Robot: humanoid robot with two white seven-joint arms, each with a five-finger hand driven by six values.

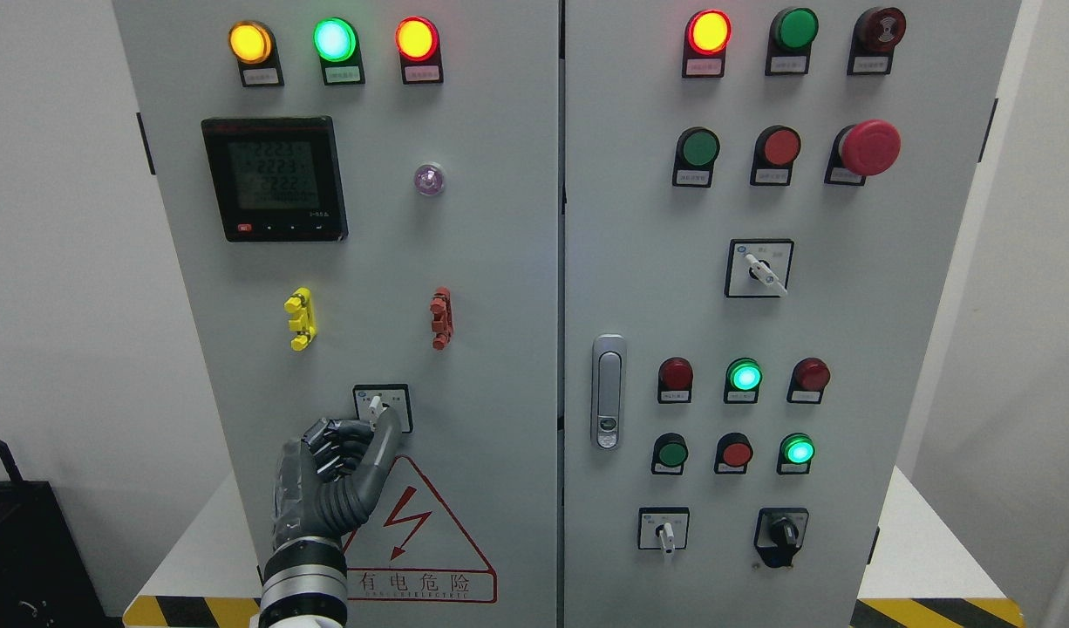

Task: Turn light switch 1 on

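A small rotary switch point(376, 406) with a white knob sits in a square plate on the lower part of the left cabinet door point(465, 279). My left hand point(364, 429) comes up from the bottom left and rests against the door just under that switch. Its fingers point(330, 436) are curled into the palm. One grey digit point(386, 436) stretches up and its tip lies on the switch plate just right of the knob. The knob points slightly up-left and nothing is gripped. My right hand is out of the picture.
Above the switch are a yellow clip point(300, 318), a red clip point(442, 318), a digital meter point(275, 179) and three lit lamps. The right door point(848, 305) carries buttons, lamps, a latch handle point(609, 391) and three more rotary switches. A warning triangle point(421, 536) lies just right of my hand.
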